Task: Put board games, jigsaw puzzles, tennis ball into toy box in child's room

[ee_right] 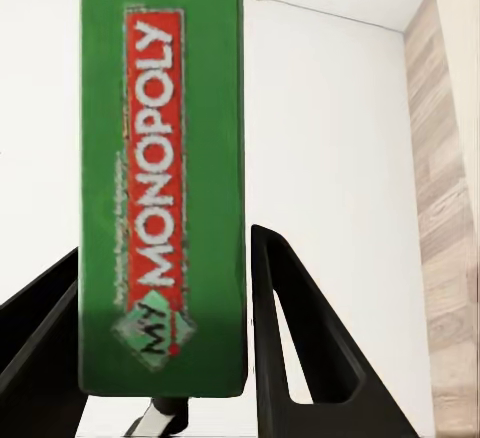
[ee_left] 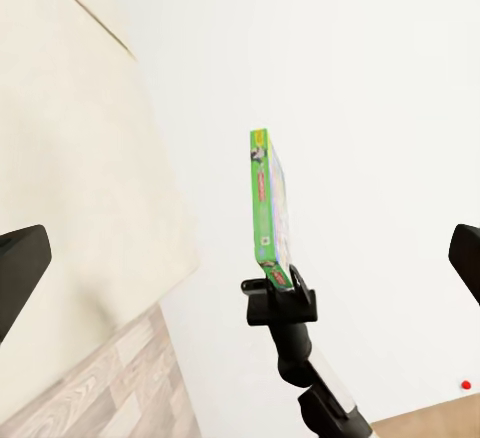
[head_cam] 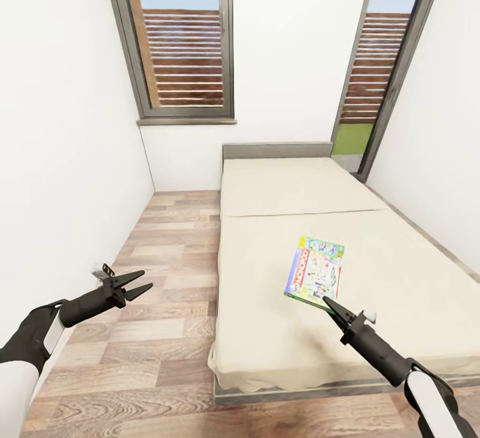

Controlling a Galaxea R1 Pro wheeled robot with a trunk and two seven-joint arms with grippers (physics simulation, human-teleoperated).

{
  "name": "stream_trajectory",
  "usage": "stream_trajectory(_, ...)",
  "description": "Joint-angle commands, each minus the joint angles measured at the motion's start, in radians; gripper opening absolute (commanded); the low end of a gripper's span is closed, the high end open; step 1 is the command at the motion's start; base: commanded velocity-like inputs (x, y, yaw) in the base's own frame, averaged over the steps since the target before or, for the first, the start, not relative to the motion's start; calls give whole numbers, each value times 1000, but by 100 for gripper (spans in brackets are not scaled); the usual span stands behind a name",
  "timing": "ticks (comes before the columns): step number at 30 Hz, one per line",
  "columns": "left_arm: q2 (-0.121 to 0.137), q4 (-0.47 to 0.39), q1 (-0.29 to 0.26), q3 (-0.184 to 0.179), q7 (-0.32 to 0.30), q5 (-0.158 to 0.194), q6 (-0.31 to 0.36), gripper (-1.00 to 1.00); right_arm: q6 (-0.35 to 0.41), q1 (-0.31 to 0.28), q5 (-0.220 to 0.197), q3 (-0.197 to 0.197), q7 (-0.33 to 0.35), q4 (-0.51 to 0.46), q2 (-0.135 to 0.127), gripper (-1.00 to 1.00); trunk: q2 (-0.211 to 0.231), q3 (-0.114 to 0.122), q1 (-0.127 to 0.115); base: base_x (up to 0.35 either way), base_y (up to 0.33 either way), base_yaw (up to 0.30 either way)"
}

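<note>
You had the Monopoly board game (head_cam: 314, 271) held above the bed (head_cam: 267, 331), a little left of its middle; right gripper (head_cam: 331, 305) at its near edge, left gripper (head_cam: 138, 286) over the floor (head_cam: 160, 331) left of the bed.

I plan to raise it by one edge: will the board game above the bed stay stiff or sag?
The board game looks like a thin flat box with straight edges, so probably stiff and light. The right gripper has its jaws either side of the narrow green edge; held there, the long box may tilt. The bed looks soft, so pushing might drag.
</note>
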Motion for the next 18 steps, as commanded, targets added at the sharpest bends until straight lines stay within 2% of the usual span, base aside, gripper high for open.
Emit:
stream_trajectory(1,0,0,0,0,-4,-1,10,100,6,0,1,-1,1,1,0,-100,7,2,-4,0,0,0)
stream_trajectory(8,-16,0,0,-6,-4,-2,10,100,63,0,2,-8,10,9,-1,-100,56,24,-31,0,0,0)
stream_trajectory(14,-31,0,0,-7,-4,-3,10,100,85,0,4,-71,20,9,1,-100,98,43,-54,0,0,0)
stream_trajectory(18,-54,23,16,-1,-4,5,-13,100,63,22,-20,-93,42,3,23,-100,98,43,-54,0,0,0)
